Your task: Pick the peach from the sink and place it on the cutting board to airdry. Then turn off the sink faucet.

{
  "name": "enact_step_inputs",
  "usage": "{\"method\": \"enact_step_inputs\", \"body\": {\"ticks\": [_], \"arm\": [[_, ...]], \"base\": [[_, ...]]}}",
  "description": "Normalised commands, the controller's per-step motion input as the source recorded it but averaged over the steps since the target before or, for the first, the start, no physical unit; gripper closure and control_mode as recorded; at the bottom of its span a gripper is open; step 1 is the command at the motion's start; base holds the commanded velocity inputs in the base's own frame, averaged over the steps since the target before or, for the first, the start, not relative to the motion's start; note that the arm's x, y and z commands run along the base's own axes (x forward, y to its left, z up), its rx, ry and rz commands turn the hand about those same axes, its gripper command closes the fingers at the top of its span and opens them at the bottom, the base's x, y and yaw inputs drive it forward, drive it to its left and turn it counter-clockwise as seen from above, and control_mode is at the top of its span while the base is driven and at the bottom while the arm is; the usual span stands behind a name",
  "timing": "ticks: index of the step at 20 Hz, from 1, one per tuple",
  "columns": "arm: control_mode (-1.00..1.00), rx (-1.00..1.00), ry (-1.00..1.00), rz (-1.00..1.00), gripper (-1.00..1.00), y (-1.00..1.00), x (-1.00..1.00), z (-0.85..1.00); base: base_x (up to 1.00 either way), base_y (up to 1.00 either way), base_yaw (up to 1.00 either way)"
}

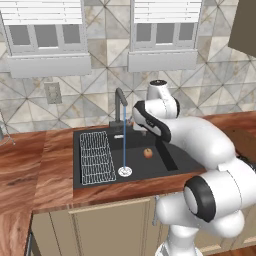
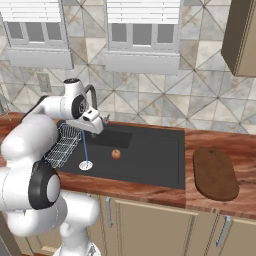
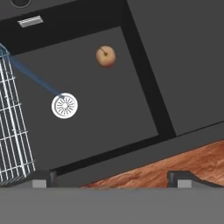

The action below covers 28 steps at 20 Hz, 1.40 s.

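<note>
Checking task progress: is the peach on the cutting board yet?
No, the peach lies on the sink floor, while the cutting board sits bare.

The wall point(image 1: 100, 70) behind the counter is covered in grey and tan tiles with triangle shapes. Two windows point(image 1: 45, 30) with white blinds pulled partway down sit in white frames, each with a wide ledge under it. A small grey outlet plate point(image 1: 52, 92) is on the wall. The counter point(image 1: 30, 165) is shiny red-brown wood. Below it are beige cupboard doors point(image 2: 150, 225) with thin handles. A brown wall cupboard point(image 2: 242, 37) hangs at the upper right.
</note>
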Motion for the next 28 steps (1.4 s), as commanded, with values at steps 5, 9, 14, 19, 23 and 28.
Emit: {"method": "enact_step_inputs", "body": {"ticks": [5, 9, 14, 19, 23, 28], "arm": [[-1.0, 0.0, 0.02, -0.02, -1.0, 0.0, 0.13, -0.24], [-1.0, 0.0, 0.02, -0.02, -1.0, 0.0, 0.11, -0.22], [-1.0, 0.0, 0.02, -0.02, -1.0, 0.0, 0.09, -0.22], [-1.0, 0.0, 0.02, -0.02, -1.0, 0.0, 0.07, -0.22], [-1.0, 0.01, 0.01, -0.01, -1.0, -0.01, 0.06, -0.23], [-1.0, 0.01, 0.0, -0.01, -1.0, -0.01, 0.02, -0.25]], "base": [[0.0, 0.0, 0.0], [0.0, 0.0, 0.0], [0.0, 0.0, 0.0], [0.0, 0.0, 0.0], [0.0, 0.0, 0.0], [0.0, 0.0, 0.0]]}}
